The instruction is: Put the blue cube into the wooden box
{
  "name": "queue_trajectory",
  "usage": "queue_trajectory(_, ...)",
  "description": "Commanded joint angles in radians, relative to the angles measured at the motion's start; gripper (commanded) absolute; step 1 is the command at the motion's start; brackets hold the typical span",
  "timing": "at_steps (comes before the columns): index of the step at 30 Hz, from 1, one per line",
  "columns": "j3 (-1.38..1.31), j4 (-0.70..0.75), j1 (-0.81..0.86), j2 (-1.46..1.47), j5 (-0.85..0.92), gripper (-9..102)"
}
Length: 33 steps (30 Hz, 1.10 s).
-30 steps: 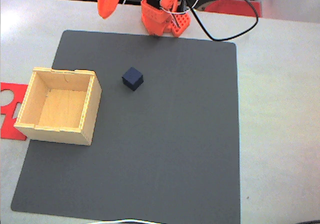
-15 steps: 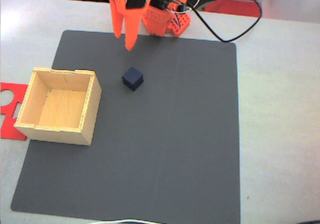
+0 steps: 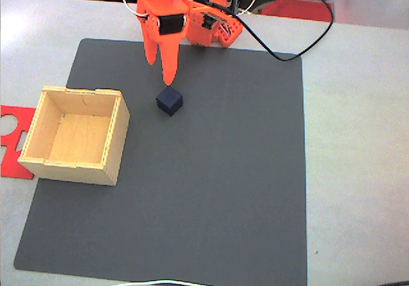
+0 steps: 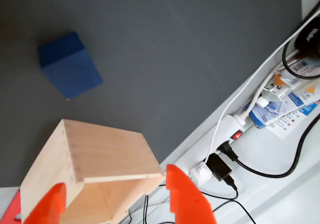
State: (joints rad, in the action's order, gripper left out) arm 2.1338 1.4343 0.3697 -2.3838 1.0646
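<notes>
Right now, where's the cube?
Fixed view: the cube sits on the dark mat, right of the box, with the gripper just above it in frame.

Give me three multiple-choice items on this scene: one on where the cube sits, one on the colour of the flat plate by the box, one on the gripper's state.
1. The blue cube lies
A. inside the wooden box
B. on the dark mat, apart from the box
C. on the red plate

2. The flat plate beside the wooden box is
A. red
B. green
C. white

3. The gripper is
A. shut on the cube
B. open, holding nothing
C. resting inside the box

Key: 1 B, the cube sits alone on the mat in the fixed view. 2 A, red shows at the box's left side. 3 B, the wrist view shows spread fingertips with nothing between.
</notes>
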Motion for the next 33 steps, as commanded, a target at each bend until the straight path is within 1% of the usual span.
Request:
queue_trajectory(1,0.035,-0.037,-0.009,0.003,0.003,25)
queue_trajectory(17,0.249,-0.158,-0.017,0.000,-0.031,25)
queue_trajectory(33,0.364,-0.357,-0.018,0.075,-0.057,25)
